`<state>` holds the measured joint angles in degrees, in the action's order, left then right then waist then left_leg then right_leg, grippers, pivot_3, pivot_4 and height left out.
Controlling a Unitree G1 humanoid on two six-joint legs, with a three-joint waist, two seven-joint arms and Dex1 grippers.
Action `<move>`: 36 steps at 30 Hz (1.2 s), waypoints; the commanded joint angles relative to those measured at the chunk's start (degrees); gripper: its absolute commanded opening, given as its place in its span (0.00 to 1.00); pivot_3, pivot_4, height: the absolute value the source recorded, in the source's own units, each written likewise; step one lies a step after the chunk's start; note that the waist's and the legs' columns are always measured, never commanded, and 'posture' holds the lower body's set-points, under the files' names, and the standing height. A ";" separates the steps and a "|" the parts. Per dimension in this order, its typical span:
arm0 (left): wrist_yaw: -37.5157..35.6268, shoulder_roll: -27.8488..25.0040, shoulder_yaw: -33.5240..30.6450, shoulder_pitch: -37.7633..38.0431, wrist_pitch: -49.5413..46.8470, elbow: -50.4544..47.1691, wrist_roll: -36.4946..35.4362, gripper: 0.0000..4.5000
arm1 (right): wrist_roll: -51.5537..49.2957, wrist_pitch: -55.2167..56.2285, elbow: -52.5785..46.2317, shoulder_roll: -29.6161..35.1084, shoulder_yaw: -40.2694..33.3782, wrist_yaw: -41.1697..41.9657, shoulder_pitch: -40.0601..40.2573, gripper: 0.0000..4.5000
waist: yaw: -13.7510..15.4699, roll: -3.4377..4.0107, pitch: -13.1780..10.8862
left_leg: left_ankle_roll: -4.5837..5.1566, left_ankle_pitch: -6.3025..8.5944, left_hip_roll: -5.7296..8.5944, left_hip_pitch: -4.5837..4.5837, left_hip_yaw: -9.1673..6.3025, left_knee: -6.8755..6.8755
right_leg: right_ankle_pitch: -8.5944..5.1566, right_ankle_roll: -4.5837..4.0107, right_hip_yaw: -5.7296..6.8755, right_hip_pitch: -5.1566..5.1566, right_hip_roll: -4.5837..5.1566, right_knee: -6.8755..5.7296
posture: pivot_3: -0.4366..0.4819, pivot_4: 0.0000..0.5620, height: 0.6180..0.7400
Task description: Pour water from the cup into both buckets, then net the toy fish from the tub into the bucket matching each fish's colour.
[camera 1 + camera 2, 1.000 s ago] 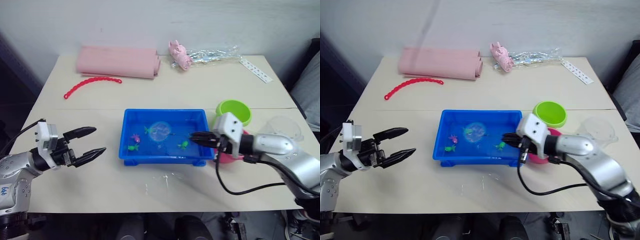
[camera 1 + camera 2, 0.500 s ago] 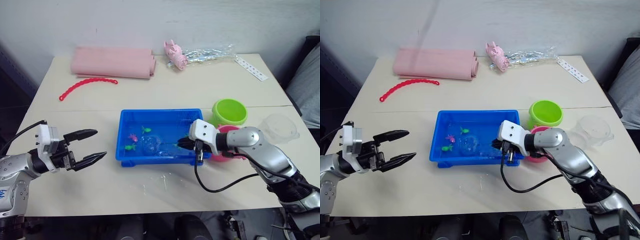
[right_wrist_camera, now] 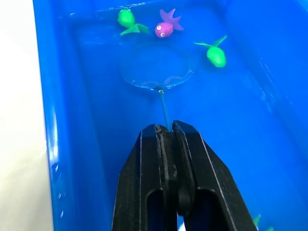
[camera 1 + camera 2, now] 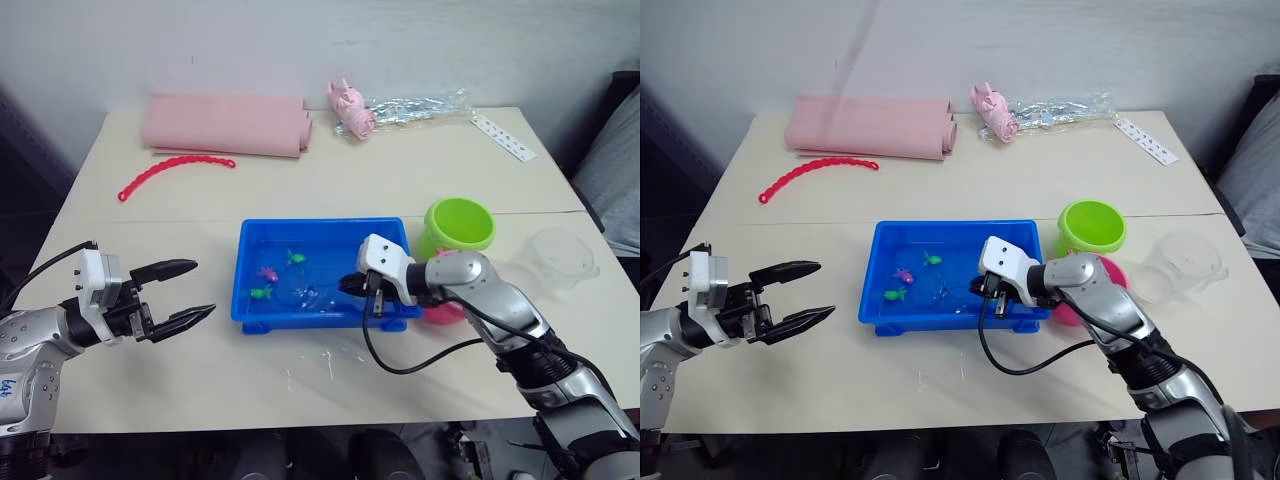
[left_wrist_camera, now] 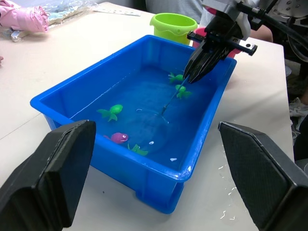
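Nearest me, at about eight o'clock on the table (image 4: pixel 200 380), I see the left gripper (image 4: pixel 196 291) hovering with its two black fingers spread wide and nothing between them, pointed toward the tub (image 4: pixel 258 309) but well apart from it. At the middle of the table sits the blue tub, and my right gripper (image 4: pixel 348 285) reaches in over its three o'clock end — fingers pinched tight on the thin handle of the net (image 3: pixel 156 73). The net's hoop lies low in the water, just beside a pink fish (image 3: pixel 165 27) and two green fish (image 3: pixel 127 19) toward the tub's nine o'clock side; another green fish (image 5: pixel 182 91) lies near the gripper. At three o'clock of the tub the pink bucket (image 4: pixel 447 306) is mostly hidden behind my right arm, with the green bucket (image 4: pixel 460 226) just beyond it and the clear cup (image 4: pixel 556 258) farther out near the table's edge. Far back, at eleven o'clock, a red chain (image 4: pixel 173 169) and a folded pink cloth (image 4: pixel 224 124) lie on the table.
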<state>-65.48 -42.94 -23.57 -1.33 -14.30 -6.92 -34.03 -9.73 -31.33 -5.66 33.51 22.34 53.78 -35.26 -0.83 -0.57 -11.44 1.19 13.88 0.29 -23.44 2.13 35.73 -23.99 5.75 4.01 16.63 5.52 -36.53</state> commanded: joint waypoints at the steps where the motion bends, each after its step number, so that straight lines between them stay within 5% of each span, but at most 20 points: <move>1: 0.08 -0.37 0.03 0.30 0.56 -1.39 -0.40 0.99 | 1.93 1.15 1.98 -2.40 0.32 -0.94 -1.79 0.00 | -0.09 0.00 0.00 | 0.00 0.00 0.00 0.00 0.00 0.00 | 0.00 0.00 0.00 0.00 0.00 0.00 | 0.48 0.27 1.00; 36: 0.15 -0.35 0.50 0.61 1.10 -0.95 -0.30 0.99 | 4.31 8.31 11.49 -11.69 -2.88 -2.54 -6.22 0.00 | -0.85 0.00 0.00 | -0.08 -0.04 0.00 0.01 0.02 -0.16 | 0.00 0.00 -0.02 0.09 -0.02 -0.05 | 0.48 0.27 1.00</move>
<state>-65.12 -42.94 -22.50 -1.12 -14.15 -6.93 -33.93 -5.24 -24.82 6.12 21.76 21.93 51.44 -40.11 -1.68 -0.57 -11.44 1.12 13.84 0.29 -23.43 2.15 35.57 -23.99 5.75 4.00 16.72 5.50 -36.58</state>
